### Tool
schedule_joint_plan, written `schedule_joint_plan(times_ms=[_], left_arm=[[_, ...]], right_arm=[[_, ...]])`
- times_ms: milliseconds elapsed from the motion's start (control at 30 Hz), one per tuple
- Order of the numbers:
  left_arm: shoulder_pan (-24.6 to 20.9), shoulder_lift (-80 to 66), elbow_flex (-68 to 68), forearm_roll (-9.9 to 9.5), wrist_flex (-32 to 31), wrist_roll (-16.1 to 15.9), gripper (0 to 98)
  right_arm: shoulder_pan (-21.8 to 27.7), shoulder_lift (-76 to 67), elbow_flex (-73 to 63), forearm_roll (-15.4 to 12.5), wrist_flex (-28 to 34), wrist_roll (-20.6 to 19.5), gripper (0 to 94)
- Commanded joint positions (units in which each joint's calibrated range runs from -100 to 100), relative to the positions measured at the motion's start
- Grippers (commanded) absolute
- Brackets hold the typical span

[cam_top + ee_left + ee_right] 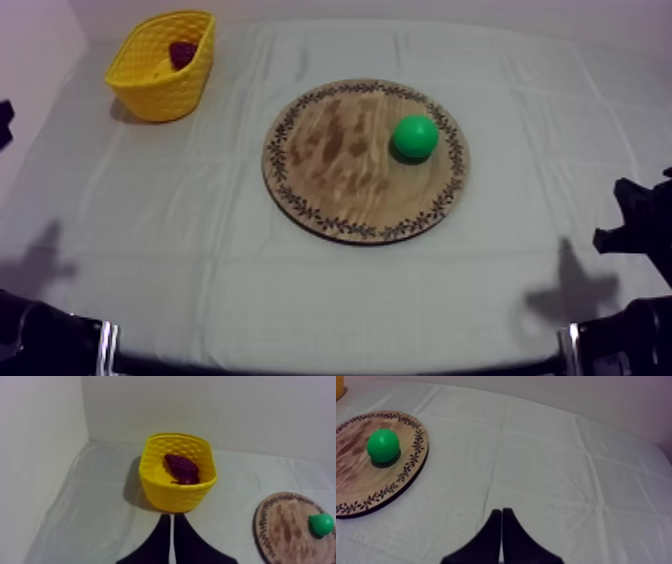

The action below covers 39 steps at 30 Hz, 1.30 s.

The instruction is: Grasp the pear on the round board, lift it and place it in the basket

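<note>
Top view: the pear lies on the right part of the wooden board — well apart from the yellow basket, which holds a bunch of grapes.
Left wrist view: left gripper closed on nothing, facing the basket.
Right wrist view: right gripper likewise closed and empty — over the cloth, beside the board.
</note>
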Motion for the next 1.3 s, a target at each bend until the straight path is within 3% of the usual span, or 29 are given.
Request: schedule_joint_plan(times_ms=[0, 167, 433, 633, 1033, 1267], left_arm=[[2.3, 7.9, -12.1, -0.51, 3.8, 0.9, 0.0], [7.0, 17.9, -24.1, -1.42, 8.1, 2.6, 0.0], [15.5, 32.6, -39.4, -3.85, 9.5, 6.2, 0.0], [22.4, 44.2, -50.2, -7.98, 11.6, 10.7, 0.0], [29.7, 66.8, -66.9, -11.83, 12.7, 16.9, 0.0], [31.9, 80.7, -77.2, -12.62, 15.1, 20.3, 0.0]], right_arm=[[0.0, 0.0, 0.1, 0.0, 0.1, 0.0, 0.5], [0.0, 0.0, 0.1, 0.0, 0.1, 0.0, 0.5], [0.0, 0.0, 0.1, 0.0, 0.1, 0.0, 0.5], [0.0, 0.0, 0.1, 0.0, 0.1, 0.0, 0.5], [0.0, 0.0, 0.1, 0.0, 0.1, 0.0, 0.5], [0.0, 0.0, 0.1, 0.0, 0.1, 0.0, 0.5]])
